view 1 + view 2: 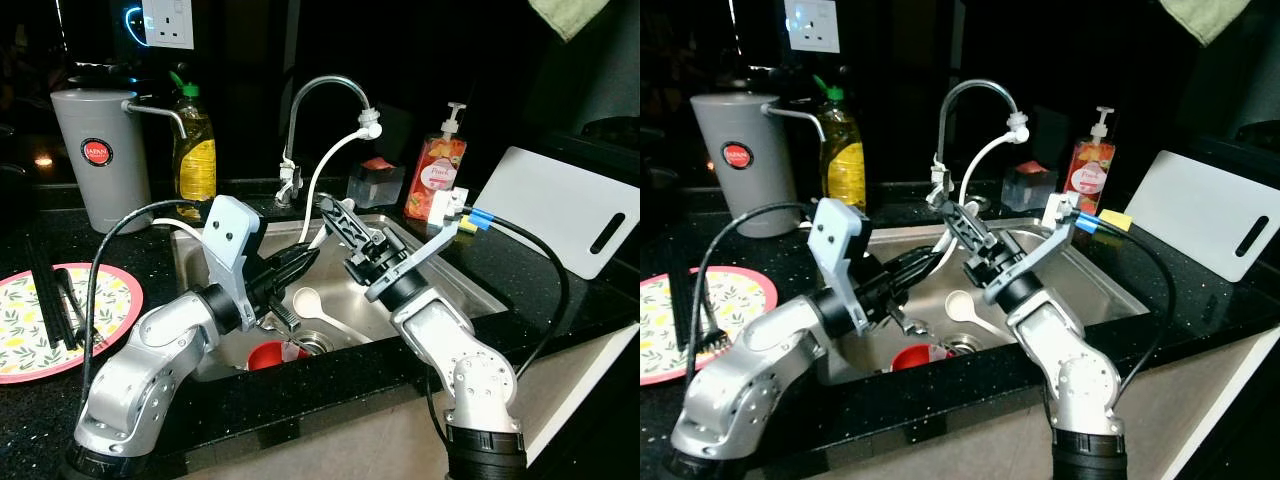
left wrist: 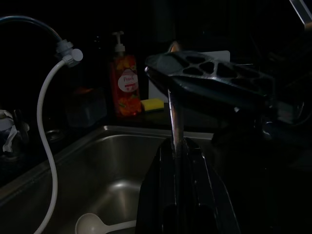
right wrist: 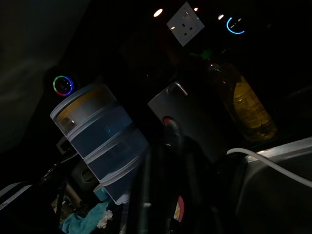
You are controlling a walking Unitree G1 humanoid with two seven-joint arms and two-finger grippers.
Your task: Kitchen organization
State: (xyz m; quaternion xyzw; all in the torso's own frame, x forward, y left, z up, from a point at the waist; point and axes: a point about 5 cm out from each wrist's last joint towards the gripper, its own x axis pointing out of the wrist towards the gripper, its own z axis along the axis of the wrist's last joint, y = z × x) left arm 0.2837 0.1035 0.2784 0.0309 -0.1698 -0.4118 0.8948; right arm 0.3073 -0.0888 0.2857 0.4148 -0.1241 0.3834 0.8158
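Pink leaf-patterned plate (image 1: 100, 300), white spoon (image 1: 308, 300), red cup (image 1: 268, 355), orange soap bottle (image 1: 437, 175)

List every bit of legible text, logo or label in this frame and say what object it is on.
"JAPAN" on the round red badge of the grey water jug; the smaller line beneath it is too blurred to read.
"Peach" on the label of the orange soap dispenser, also readable in the left wrist view; the finer print is too small to read.
The yellow oil bottle shows no readable label.
The wall socket carries no legible marking.
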